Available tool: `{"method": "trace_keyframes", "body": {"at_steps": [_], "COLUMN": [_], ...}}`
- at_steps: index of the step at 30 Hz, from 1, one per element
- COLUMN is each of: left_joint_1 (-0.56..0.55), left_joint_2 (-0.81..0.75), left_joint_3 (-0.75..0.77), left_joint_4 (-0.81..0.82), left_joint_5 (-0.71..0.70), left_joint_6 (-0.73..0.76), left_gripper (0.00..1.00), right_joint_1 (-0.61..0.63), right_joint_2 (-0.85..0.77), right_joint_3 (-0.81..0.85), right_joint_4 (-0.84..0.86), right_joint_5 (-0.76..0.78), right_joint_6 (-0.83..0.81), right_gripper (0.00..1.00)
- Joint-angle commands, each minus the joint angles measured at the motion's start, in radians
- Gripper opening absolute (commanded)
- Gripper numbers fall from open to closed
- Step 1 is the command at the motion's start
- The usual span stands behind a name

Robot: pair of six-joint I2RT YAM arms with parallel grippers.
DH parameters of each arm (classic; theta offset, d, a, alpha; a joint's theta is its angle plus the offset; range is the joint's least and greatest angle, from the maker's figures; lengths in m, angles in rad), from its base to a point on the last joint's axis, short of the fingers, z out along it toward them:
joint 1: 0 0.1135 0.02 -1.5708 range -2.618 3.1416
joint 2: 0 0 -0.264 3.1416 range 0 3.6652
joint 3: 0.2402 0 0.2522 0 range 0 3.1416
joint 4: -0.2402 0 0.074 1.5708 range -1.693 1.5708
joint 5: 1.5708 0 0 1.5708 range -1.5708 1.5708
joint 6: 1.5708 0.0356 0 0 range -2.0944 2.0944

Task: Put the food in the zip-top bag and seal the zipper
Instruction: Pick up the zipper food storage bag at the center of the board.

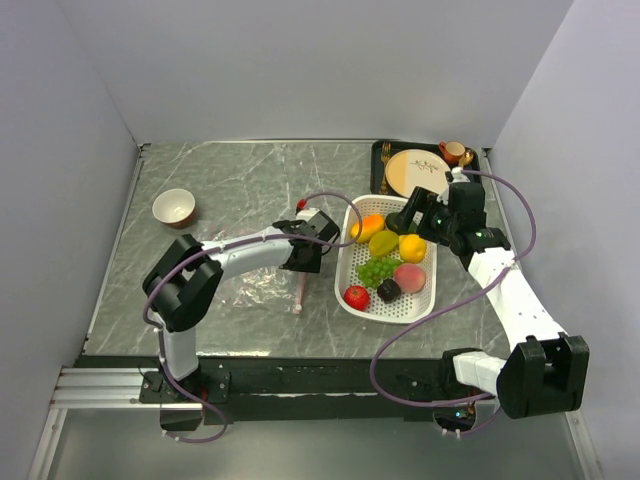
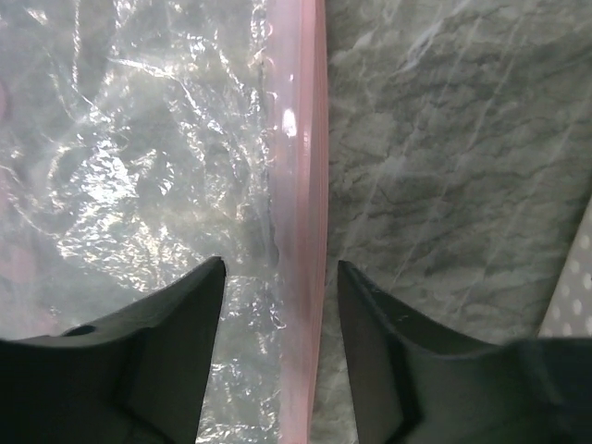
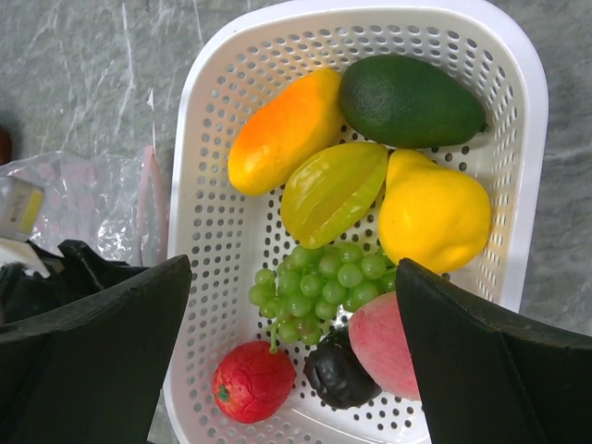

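Pink zipper [image 2: 301, 139] straddled by parted left hand [image 2: 280, 262], untouched; bag [image 2: 139, 139] edges cut off; right hand [image 3: 294, 262] spread above basket [image 3: 213, 120].

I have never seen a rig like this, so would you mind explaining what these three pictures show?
It is a robot: a left arm and a right arm bolted at the near edge of a table, each ending in a two-finger gripper. The wide picture comes from a fixed camera above and behind them; the other two come from cameras on the wrists, so the dark shapes at the bottom are each arm's own fingers. The left gripper is open astride the pink zipper of a clear zip-top bag lying flat. The right gripper hovers open over a white basket holding a toy mango, avocado, lemon, grapes, peach and tomato. Nothing is held. A bowl and a plate sit farther back.
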Motion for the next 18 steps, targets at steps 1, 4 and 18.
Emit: {"method": "trace_keyframes", "body": {"at_steps": [1, 4, 18], "left_joint_1": [-0.007, -0.007, -0.006], "left_joint_2": [0.002, 0.005, -0.157], "left_joint_3": [0.039, 0.040, 0.043], "left_joint_4": [-0.004, -0.004, -0.038], "left_joint_5": [-0.029, -0.032, -0.052], "left_joint_6": [-0.041, -0.049, -0.052], "left_gripper": [0.51, 0.40, 0.01], "right_joint_1": [0.003, 0.003, 0.031], "right_joint_2": [-0.011, -0.009, 0.009], "right_joint_3": [0.032, 0.037, 0.023], "right_joint_4": [0.000, -0.009, 0.078], "right_joint_5": [0.014, 0.017, -0.219], "right_joint_6": [0.006, 0.006, 0.070], "right_gripper": [0.98, 0.98, 0.81]}}
